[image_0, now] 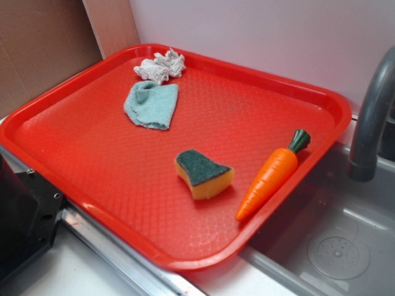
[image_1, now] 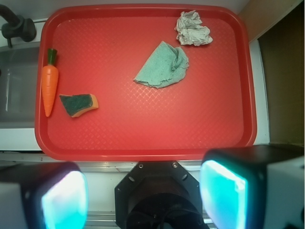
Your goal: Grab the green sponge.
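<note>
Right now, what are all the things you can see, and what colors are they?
tray: one, red, on the counter beside the sink
sponge: one, green top on yellow foam, on the tray next to the carrot
carrot: one, orange with green top, at the tray's sink-side edge
cloth: one, pale teal, mid-tray
rag: one, whitish, crumpled, tray corner
faucet: one, grey, over the sink
sink: one, grey
gripper: one, black, jaws wide apart, holding nothing

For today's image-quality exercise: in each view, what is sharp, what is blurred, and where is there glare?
Exterior: green sponge and carrot sharp, soft shadows. Wrist: tray sharp; near gripper pads blurred, glowing teal.
</note>
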Available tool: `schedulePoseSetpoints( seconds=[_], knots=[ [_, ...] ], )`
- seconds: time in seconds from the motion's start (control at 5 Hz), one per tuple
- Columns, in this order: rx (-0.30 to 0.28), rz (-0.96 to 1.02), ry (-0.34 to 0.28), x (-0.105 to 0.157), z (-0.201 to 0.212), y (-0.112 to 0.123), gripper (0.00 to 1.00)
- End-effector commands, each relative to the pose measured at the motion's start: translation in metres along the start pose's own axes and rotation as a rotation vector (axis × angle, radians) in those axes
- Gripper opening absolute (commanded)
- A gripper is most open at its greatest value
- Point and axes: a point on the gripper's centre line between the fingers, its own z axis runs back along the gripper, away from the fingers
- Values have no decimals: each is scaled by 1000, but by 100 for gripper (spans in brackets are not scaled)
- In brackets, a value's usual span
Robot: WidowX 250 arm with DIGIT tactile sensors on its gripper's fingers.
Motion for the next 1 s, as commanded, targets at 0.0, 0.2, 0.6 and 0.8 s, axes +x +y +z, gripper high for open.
schedulePoseSetpoints(
  seconds=[0.0,0.2,0.6,0.8],
  knots=[
    [0,0,0,0,0,0,100],
    [-37,-240,8,18,-12,7,100],
    [-79,-734,64,50,-47,-1,100],
    [-1,-956,-26,52,-47,-13,100]
  ],
)
